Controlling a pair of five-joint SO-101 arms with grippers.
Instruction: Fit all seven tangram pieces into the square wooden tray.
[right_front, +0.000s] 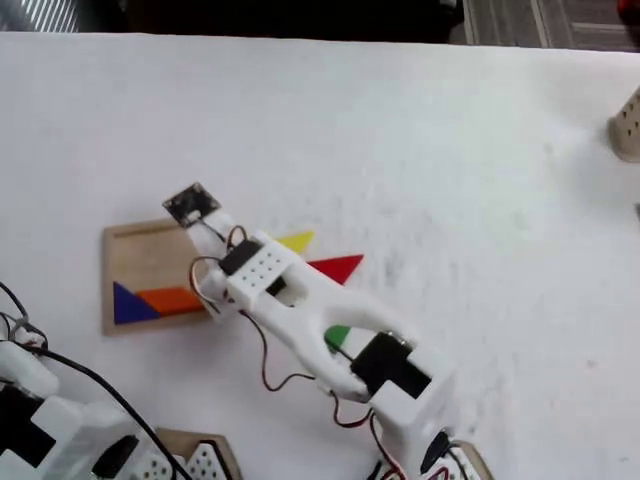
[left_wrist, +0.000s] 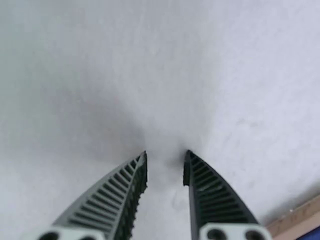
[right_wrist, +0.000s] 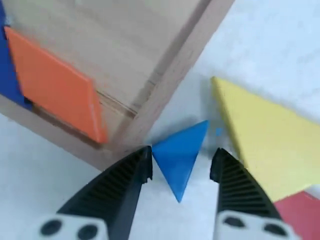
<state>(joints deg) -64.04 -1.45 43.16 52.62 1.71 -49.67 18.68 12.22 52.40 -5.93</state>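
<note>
The square wooden tray (right_front: 140, 245) lies at the table's left. It holds a dark blue triangle (right_front: 128, 304) and an orange piece (right_front: 175, 298) along its near side. My right arm (right_front: 300, 300) stretches over the tray's right edge. In the right wrist view my right gripper (right_wrist: 181, 162) stands open with a small light blue triangle (right_wrist: 180, 152) between its fingers, just outside the tray rim (right_wrist: 170, 85). A yellow triangle (right_front: 297, 241) and a red triangle (right_front: 338, 267) lie right of the tray. A green piece (right_front: 338, 336) peeks out under the arm. My left gripper (left_wrist: 165, 165) hangs open over bare table.
A corner of the tray (left_wrist: 300, 220) shows in the left wrist view. Wooden bases (right_front: 200, 452) stand at the near edge by the arms. A beige perforated object (right_front: 627, 125) sits at the far right. White table stretches behind and to the right.
</note>
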